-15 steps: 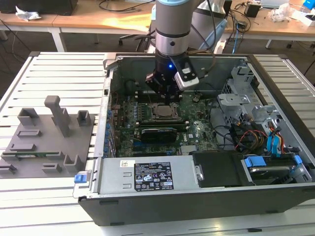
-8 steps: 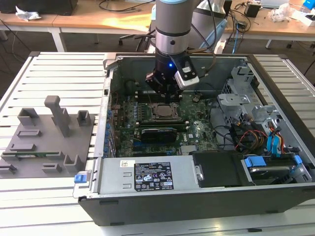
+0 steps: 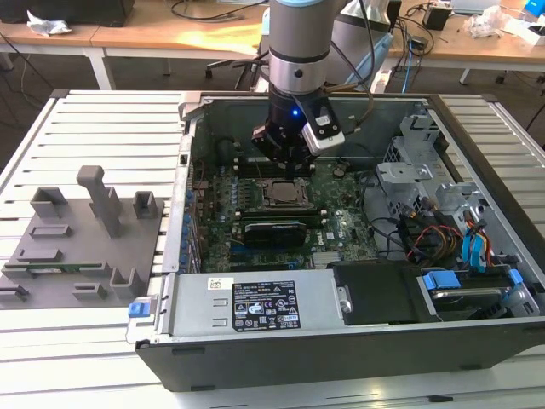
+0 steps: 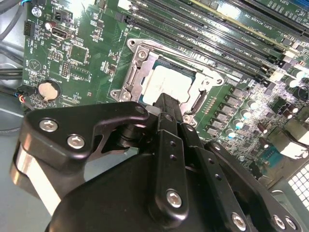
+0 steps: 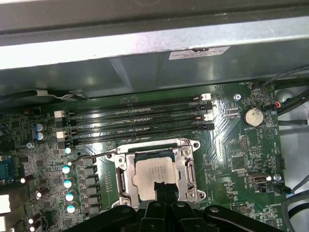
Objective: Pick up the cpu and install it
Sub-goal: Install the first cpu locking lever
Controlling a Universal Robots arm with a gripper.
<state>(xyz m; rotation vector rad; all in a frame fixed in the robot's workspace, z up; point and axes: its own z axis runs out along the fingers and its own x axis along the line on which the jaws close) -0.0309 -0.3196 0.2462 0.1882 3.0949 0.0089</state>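
The cpu point(image 5: 155, 176) lies flat inside the metal-framed socket point(image 5: 187, 170) on the motherboard point(image 5: 231, 154), its pale top showing in both wrist views point(image 4: 166, 83). We see the gripper point(image 4: 167, 104) just above it, its closed black fingertips point(image 5: 163, 189) overlapping the chip's near edge, but we cannot tell whether they touch it. In the exterior view the gripper point(image 3: 288, 155) hangs inside the open computer case point(image 3: 255, 341), near its far wall, directly over the socket. Four memory slots point(image 5: 140, 118) run alongside the socket. A grey fixture plate point(image 3: 81, 243) sits on the table point(image 3: 102, 111), beside the case on the exterior view's left.
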